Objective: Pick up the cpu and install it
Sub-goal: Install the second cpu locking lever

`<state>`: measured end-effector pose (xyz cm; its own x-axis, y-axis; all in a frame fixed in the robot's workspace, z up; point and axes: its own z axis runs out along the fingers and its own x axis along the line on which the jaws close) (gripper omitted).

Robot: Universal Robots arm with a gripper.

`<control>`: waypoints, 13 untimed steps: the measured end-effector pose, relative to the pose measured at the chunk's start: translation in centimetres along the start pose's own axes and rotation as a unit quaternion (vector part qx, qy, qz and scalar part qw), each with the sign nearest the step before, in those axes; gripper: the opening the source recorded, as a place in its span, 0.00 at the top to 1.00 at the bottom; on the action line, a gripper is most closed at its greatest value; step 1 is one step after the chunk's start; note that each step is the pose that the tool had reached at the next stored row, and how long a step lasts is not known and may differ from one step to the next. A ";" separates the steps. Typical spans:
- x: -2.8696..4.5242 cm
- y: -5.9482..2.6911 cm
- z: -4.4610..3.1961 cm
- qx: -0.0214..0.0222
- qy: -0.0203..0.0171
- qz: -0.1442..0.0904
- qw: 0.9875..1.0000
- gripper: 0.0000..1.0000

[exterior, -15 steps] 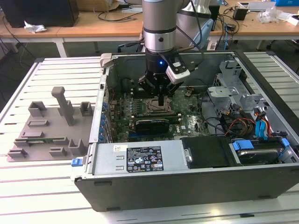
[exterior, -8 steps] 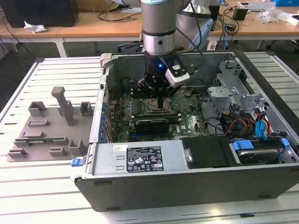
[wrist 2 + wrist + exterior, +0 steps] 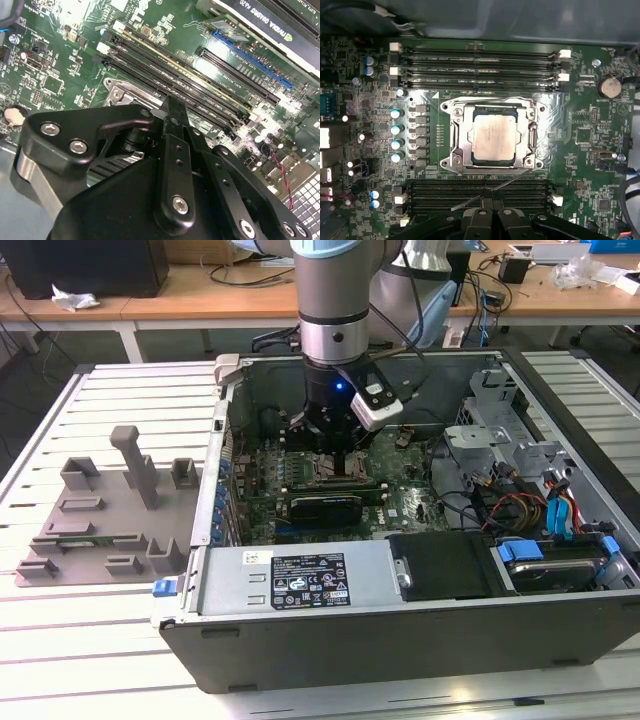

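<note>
**CPU looks like it's already sitting in the socket – arm parked right over it**

Exterior view first: the arm reaches straight down into the open PC case [image 3: 520, 570], which sits on a slatted white counter [image 3: 120, 640]. The gripper [image 3: 335, 455] is low over the motherboard [image 3: 400, 495], right about where the socket is. To the exterior view's left of the case there's a grey plastic tray [image 3: 100, 520] with its little blocks and posts, and I can't spot a chip on it. The gripper body blocks the socket from this angle.

Second wrist view: mostly the black gripper linkage [image 3: 170, 150] up close, with the memory slots [image 3: 190, 80] and a blue slot [image 3: 250, 62] running past behind it. A corner of the metal socket frame [image 3: 120, 92] pokes out from under the linkage. The jaws look pressed together here, and I don't see anything pinched between them.

First wrist view is the good one – the cpu [image 3: 493, 134] lies flat and square inside the socket frame [image 3: 492, 172], silver top facing up, memory slots on both sides of it. The gripper [image 3: 492, 212] is apart from the chip, not touching it. A thin retention lever [image 3: 490, 192] runs slanted across the board just beside the frame.

My read: pick and place are done and the chip is seated. Whether the frame is latched down over it I honestly can't tell – that lever looks loose to me, so the locking part may still be open.
</note>
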<state>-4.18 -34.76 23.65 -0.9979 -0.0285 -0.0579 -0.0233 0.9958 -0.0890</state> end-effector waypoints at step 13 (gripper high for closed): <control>1.78 0.11 0.71 -0.005 -0.001 -0.009 1.000 0.89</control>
<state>-5.91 -34.76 22.83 -0.9972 -0.0462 -0.0583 -0.0415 0.9960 -0.0793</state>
